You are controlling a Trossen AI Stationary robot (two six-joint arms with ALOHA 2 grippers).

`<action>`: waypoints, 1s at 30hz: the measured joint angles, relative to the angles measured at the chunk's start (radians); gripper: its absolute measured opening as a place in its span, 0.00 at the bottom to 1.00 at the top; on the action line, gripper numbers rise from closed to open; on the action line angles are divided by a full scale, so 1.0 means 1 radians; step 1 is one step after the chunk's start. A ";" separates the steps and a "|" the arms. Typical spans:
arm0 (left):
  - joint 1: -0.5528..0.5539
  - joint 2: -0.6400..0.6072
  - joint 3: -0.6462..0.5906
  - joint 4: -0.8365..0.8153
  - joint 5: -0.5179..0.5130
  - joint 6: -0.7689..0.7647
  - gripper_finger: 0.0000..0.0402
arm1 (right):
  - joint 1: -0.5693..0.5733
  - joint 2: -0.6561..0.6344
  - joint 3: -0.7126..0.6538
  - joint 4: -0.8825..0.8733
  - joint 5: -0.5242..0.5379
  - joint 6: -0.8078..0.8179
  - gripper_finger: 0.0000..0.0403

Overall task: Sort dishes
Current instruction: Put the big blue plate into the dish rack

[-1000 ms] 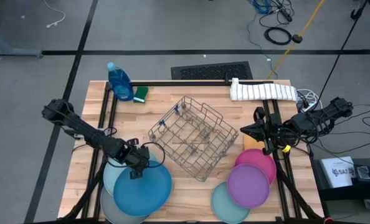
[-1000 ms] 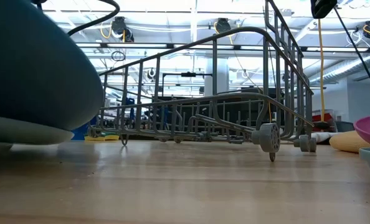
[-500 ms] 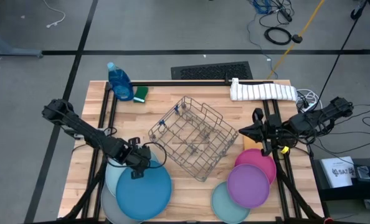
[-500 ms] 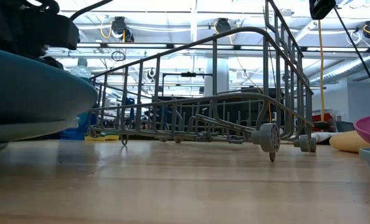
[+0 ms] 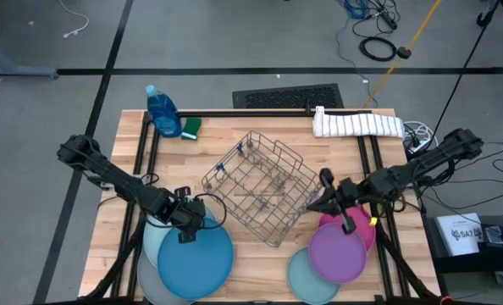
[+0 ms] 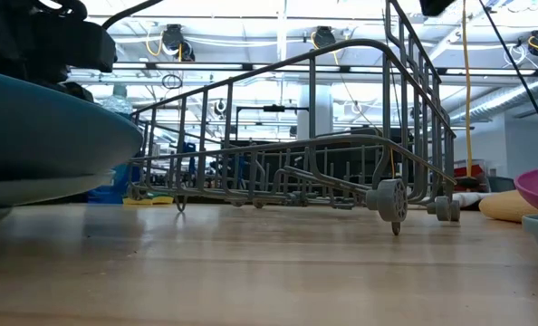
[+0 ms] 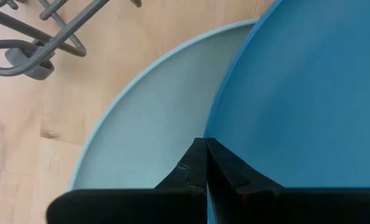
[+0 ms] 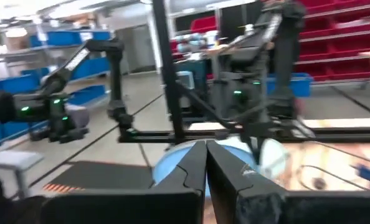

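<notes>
My right gripper (image 5: 317, 200) had just swung inward from its waiting spot near the tabletop's (image 5: 234, 135) right edge, and it now hung over the gap between the grey wire dish rack (image 5: 263, 187) and the stack of smaller plates. Its fingers were pressed together and carried nothing. I judged this as the start of a reach toward that stack, so the fingers would have to part before any pick.

That stack lay just under and beside the right gripper: the flat round purple plastic plate (image 5: 337, 252) on top, the pink plate (image 5: 363, 227) showing behind it, and the teal plate (image 5: 300, 278) poking out on the near side.

My left gripper (image 5: 186, 230) had not shifted in that time. It was shut flat against the rim of the large round matte blue plate (image 7: 303, 93), fingers (image 7: 222, 174) closed with no gap between them (whether the rim was truly pinched I could not tell). That blue plate had settled lower onto the pale blue plate (image 7: 154, 118) beneath it, at the tabletop's near left corner, with the grey plate (image 5: 146, 283) at the bottom.

The rack stood empty, so no dish had yet been sorted.
</notes>
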 joint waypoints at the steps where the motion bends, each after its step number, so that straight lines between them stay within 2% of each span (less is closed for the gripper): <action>1: 0.000 0.000 0.000 0.000 0.000 0.000 0.00 | 0.000 0.032 0.024 -0.001 -0.020 -0.010 0.02; 6: 0.000 0.000 0.000 0.000 0.000 0.000 0.00 | 0.000 0.204 0.186 -0.088 -0.082 -0.081 0.02; 14: 0.000 -0.001 0.000 0.001 -0.004 -0.001 0.00 | 0.000 0.488 0.462 -0.281 -0.079 -0.165 0.02; 18: 0.000 -0.001 0.000 0.001 -0.010 0.000 0.00 | 0.006 0.604 0.578 -0.338 -0.071 -0.374 0.02; 22: 0.000 -0.001 0.000 0.001 -0.013 -0.001 0.00 | 0.012 0.711 0.711 -0.440 -0.069 -0.492 0.02; 26: 0.000 -0.001 0.000 0.001 -0.014 0.000 0.00 | 0.011 0.816 0.851 -0.576 -0.013 -0.546 0.03; 30: 0.000 -0.001 0.000 0.001 -0.014 -0.001 0.00 | 0.010 0.918 0.958 -0.677 0.035 -0.628 0.09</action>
